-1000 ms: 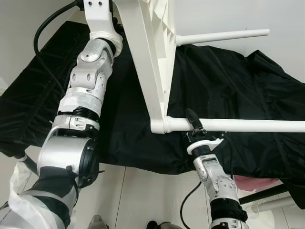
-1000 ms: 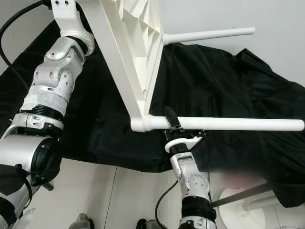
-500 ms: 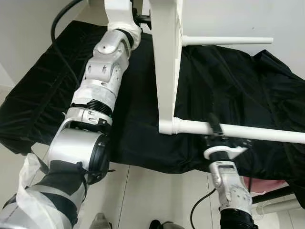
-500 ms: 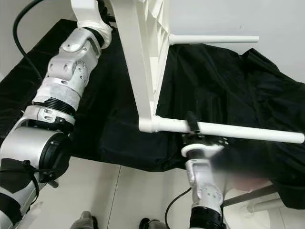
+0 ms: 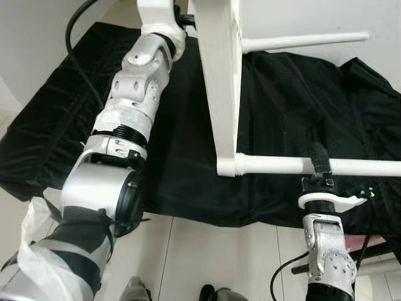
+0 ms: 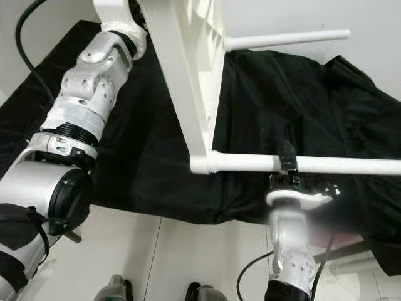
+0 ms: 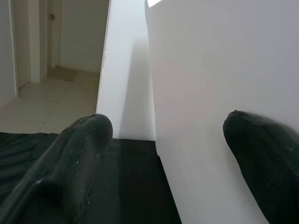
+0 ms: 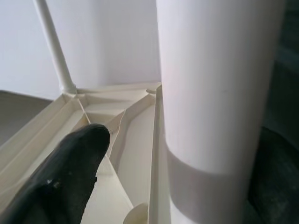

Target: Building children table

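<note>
Farther along leg (image 5: 276, 165), right tool (image 5: 320, 162), open around it.

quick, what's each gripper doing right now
Left gripper: open by the white tabletop, at its edge.
Right gripper: open around the near table leg.

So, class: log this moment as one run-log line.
left pincer: open by white plastic tabletop | right pincer: open around white leg

The white table top (image 5: 219, 75) runs off the upper frame edge, taking the left end effector with it. The near leg (image 5: 282, 165) is cut by the frame edge beyond the right end effector (image 5: 320, 164), whose wrist is smeared with blur in the right eye view.
</note>
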You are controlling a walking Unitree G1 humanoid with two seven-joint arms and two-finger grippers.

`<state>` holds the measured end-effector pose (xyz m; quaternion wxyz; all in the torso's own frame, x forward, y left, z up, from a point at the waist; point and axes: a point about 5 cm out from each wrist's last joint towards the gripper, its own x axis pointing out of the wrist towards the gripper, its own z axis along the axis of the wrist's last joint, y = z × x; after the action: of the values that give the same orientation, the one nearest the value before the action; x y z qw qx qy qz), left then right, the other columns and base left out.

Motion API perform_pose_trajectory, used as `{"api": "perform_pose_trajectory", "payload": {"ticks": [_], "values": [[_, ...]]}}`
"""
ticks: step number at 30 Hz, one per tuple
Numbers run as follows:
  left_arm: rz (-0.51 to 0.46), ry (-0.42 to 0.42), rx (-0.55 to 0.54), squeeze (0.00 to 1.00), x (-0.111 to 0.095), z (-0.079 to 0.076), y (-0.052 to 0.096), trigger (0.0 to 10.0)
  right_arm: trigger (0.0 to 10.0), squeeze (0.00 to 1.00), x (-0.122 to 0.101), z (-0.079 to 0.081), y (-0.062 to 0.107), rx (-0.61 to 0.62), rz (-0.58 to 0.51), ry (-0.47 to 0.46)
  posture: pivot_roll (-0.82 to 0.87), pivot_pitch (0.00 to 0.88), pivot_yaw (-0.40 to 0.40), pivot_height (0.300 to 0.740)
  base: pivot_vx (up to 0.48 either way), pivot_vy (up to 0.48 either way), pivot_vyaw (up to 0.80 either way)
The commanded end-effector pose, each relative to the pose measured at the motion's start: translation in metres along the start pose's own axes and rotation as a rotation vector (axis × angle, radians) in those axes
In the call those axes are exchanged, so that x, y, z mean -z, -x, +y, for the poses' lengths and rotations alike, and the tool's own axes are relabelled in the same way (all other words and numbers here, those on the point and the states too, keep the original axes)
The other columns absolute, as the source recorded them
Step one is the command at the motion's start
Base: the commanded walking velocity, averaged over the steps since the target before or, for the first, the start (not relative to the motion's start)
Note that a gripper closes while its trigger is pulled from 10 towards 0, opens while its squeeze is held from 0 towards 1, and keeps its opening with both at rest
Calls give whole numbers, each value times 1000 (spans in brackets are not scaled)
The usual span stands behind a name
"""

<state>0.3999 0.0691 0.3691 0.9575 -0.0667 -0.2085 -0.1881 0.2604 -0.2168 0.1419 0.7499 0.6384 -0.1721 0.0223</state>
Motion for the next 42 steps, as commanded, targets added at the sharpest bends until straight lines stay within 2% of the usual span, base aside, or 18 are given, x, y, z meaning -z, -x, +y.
{"api": "perform_pose_trajectory", "payload": {"ticks": [1, 3, 6, 10, 14, 20, 22, 23, 25, 26, 28, 32, 38, 42], "values": [[-25, -8, 127, 0, -7, -18, -5, 10000, 10000, 0, -1, -34, 51, 189, 6, 13, -4, 166, -75, 740, 0, 0, 0], [-34, -6, 127, 0, -10, -19, -6, 10000, 10000, 0, -7, -40, 60, 222, -1, 23, -7, 167, -75, 740, 0, 0, 0], [-38, -3, 126, 0, -11, -19, -6, 10000, 10000, 0, -9, -41, 63, 229, -2, 22, -7, 167, -75, 740, 0, 0, 0], [-68, -19, 146, 0, -24, -23, -10, 10000, 10000, 0, -17, -58, 85, 330, -20, -72, -11, 169, -76, 740, 0, 0, 0], [-86, -13, 153, 0, -30, -25, -11, 10000, 10000, 0, -20, -58, 96, 336, 0, -38, -11, 169, -76, 740, 0, 0, 0], [-93, -5, 162, 0, -31, -27, -12, 10000, 10000, 0, -20, -48, 101, 229, 66, -7, -20, 168, -65, 740, 0, 0, 0], [-84, -6, 168, 0, -29, -29, -12, 10000, 10000, 0, -19, -33, 102, 82, 139, 19, -23, 168, -62, 740, 0, 0, 0], [-84, -6, 168, 0, -29, -29, -12, 10000, 10000, 0, -19, -33, 102, 82, 139, 19, -23, 168, -62, 740, 0, 0, 0], [-75, -1, 178, 0, -27, -31, -13, 10000, 10000, 0, -18, -20, 100, -27, 181, 24, -24, 167, -59, 740, 0, 0, 0], [-75, -1, 178, 0, -27, -31, -13, 10000, 10000, 0, -18, -20, 100, -27, 181, 24, -24, 167, -59, 740, 0, 0, 0], [-71, -1, 185, 0, -25, -33, -13, 10000, 10000, 0, -17, -10, 96, -96, 201, 18, -22, 166, -57, 740, 0, 0, 0], [-68, -4, 201, 0, -24, -36, -13, 10000, 10000, 0, -16, 7, 82, -164, 202, 38, -17, 168, -54, 740, 0, 0, 0], [-63, -10, 206, 0, -23, -36, -12, 10000, 10000, 0, -21, 21, 66, -225, 190, 75, -10, 169, -53, 740, 0, 0, 0], [-51, -35, 206, 0, -17, -28, -8, 10000, 10000, 0, -28, 30, 51, -252, 155, 152, -7, 168, -53, 740, 0, 0, 0]]}}
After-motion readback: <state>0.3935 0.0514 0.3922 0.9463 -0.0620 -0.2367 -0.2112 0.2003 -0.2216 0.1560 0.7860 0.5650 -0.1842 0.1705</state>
